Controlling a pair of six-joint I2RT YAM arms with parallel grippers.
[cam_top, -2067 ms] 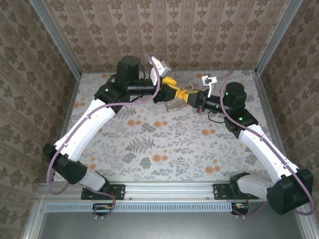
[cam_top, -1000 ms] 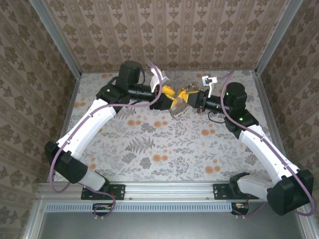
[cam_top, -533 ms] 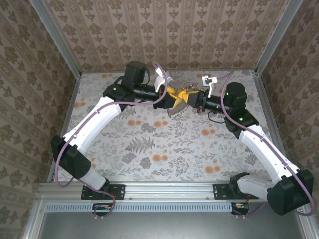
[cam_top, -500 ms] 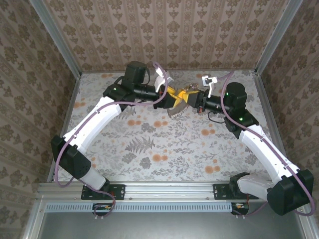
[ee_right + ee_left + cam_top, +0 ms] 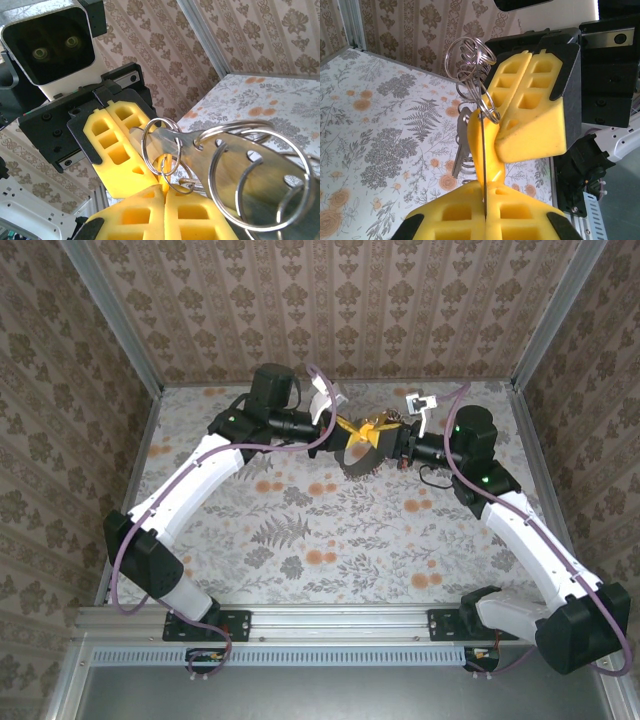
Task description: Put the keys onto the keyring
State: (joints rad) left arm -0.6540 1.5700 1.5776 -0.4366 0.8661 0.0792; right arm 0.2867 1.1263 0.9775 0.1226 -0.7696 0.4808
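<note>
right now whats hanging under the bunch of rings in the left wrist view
A silvery key hangs below the rings, over the floral table. A yellow-orange thing shows beside it.

Table (image 5: 330,530) open through mid-frame — left end effector (image 5: 347,426) and right end effector (image 5: 376,432), tip to tip, block upper centre.

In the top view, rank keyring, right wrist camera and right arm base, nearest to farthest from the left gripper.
1. keyring, pinched in the left gripper
2. right wrist camera, just right
3. right arm base, near-right edge
</note>
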